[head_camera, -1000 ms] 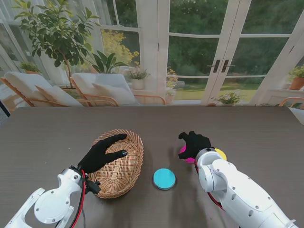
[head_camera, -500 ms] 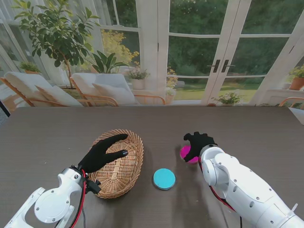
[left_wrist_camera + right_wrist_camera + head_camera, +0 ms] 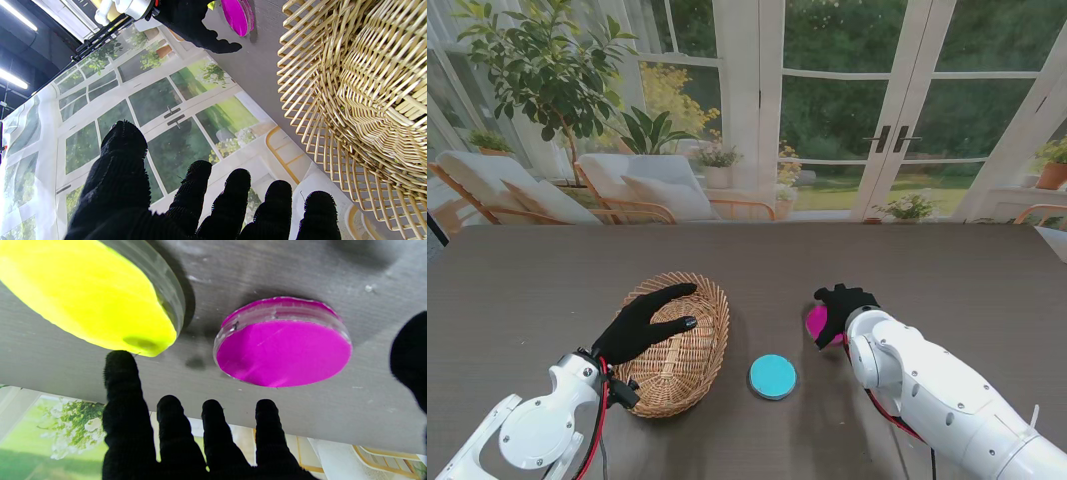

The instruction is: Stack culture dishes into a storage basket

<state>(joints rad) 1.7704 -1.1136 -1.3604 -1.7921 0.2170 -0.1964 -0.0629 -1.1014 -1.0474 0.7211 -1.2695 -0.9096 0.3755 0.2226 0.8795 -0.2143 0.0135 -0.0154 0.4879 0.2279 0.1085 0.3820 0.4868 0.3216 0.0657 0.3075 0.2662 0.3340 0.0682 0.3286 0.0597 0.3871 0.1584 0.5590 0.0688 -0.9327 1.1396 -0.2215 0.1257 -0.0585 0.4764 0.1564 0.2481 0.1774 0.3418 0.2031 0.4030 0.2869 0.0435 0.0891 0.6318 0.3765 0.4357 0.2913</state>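
A woven wicker basket (image 3: 689,372) sits left of centre on the dark table. My left hand (image 3: 640,326) rests open over its near-left rim, fingers spread; the basket's weave (image 3: 360,100) fills the right part of the left wrist view. A cyan dish (image 3: 773,376) lies flat just right of the basket. Farther right lies a magenta dish (image 3: 813,322), and my right hand (image 3: 843,303) hovers open over it, holding nothing. In the right wrist view the magenta dish (image 3: 283,350) lies flat on the table beside a yellow dish (image 3: 86,296). The stand view hides the yellow dish behind my right arm.
The dark table (image 3: 947,270) stretches wide to the far edge, with glass doors and patio chairs beyond it. My white right forearm (image 3: 927,390) crosses the near-right part of the table.
My right hand has shifted slightly right and settled over the magenta dish. Its arm now covers the yellow dish. The left hand, basket and cyan dish have not moved.
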